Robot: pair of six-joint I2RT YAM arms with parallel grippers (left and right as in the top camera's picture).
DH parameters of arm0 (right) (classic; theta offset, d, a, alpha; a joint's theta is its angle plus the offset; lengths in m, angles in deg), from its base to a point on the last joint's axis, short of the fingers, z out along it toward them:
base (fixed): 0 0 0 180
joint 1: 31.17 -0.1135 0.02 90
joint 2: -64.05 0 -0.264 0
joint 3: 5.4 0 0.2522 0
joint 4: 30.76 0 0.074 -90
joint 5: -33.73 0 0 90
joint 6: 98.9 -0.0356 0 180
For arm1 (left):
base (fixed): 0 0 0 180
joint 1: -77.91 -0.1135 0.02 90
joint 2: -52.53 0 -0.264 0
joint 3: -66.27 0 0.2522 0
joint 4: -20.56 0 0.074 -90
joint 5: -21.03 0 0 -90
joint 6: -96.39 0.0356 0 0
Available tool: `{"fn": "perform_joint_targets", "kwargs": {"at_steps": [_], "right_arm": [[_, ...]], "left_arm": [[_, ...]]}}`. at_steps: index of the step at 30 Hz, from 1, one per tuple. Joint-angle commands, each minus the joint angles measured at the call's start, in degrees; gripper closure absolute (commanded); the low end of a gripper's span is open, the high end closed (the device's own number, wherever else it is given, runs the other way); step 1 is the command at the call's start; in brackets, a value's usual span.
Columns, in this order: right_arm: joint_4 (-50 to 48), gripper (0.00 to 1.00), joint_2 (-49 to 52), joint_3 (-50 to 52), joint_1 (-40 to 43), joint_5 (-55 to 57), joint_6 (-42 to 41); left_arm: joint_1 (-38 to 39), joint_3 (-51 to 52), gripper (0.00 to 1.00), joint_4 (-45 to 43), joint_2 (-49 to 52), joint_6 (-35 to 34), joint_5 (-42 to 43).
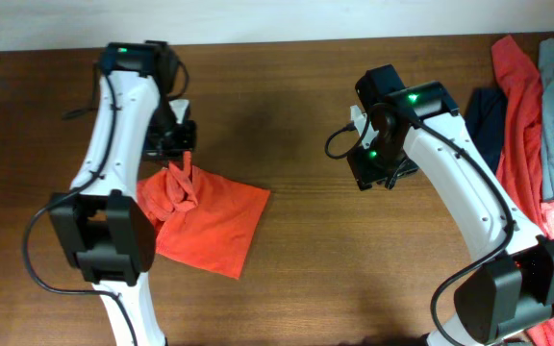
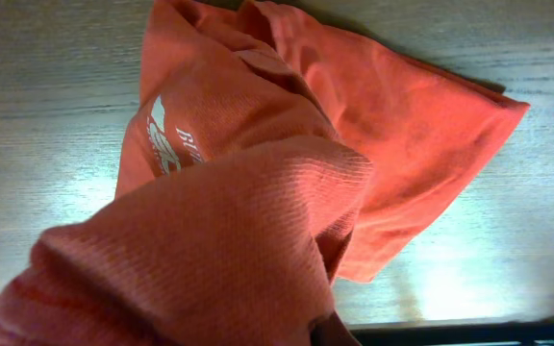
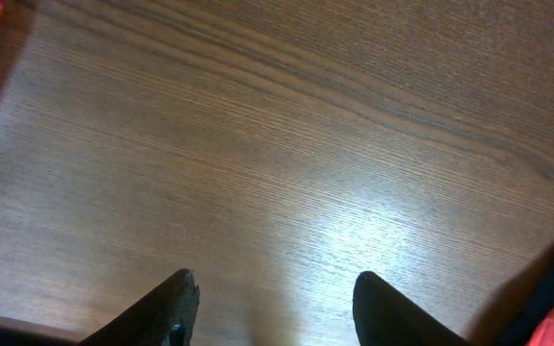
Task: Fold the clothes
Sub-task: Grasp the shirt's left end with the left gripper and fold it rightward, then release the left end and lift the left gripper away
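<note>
Orange-red T-shirt [image 1: 214, 226] on the left half of table [image 1: 296, 86]. Mostly flat in a rough rectangle, apart from one bunched corner drawn up at its upper-left edge. White lettering [image 2: 166, 144] visible in the left wrist view, partly buried under a fold.

Left gripper [image 1: 183, 154] directly above that raised corner, pinching a wad of the shirt. Fingers hidden by cloth in its own wrist view, but pressed close together by all signs.

Right gripper [image 3: 272, 293] well to the right of the shirt, spread apart with nothing between, bare wood below. Not touching the shirt.

Further right of the shirt, at the table's edge: heap of other clothes [image 1: 522, 106] in red, grey-blue, navy and pink, not yet folded.

Step in hand, by judgement: mid-fold on the T-shirt, with the lifted edge probably meant to go across the flat part.

Next move likely calls for letting go of the wad. Right arm possibly needed to pin the flat part. Risk: a bunched lump rather than a clean crease.
</note>
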Motion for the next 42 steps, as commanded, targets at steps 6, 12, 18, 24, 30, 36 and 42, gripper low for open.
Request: {"fn": "perform_joint_targets", "kwargs": {"at_steps": [6, 12, 18, 24, 30, 36, 42], "right_arm": [[0.2, 0.43, 0.0, 0.3, 0.2, 0.3, -0.4], [0.2, 0.43, 0.0, 0.3, 0.2, 0.3, 0.2], [0.2, 0.42, 0.0, 0.3, 0.2, 0.3, 0.5], [0.2, 0.37, 0.0, 0.3, 0.2, 0.3, 0.6], [0.2, 0.34, 0.0, 0.3, 0.2, -0.6, 0.7], [-1.4, 0.33, 0.0, 0.3, -0.4, -15.5, 4.7], [-6.9, 0.32, 0.2, 0.3, -7.1, -19.1, 5.7]], "left_arm": [[4.7, 1.0, 0.91, 0.3, -0.9, -2.8, -3.0], [8.8, 1.3, 0.8, 0.3, -0.9, -3.1, -2.3], [14.8, 5.2, 0.48, 0.3, -0.9, -1.4, -3.0], [16.9, 8.5, 0.5, 0.3, -0.9, 0.5, -6.8], [13.1, 7.8, 0.5, 0.2, -1.0, -2.9, -12.5], [4.0, 7.7, 0.48, -4.7, -1.0, -3.1, -11.5], [-6.0, 7.8, 0.45, -15.3, -0.9, -1.9, 1.8]]}}
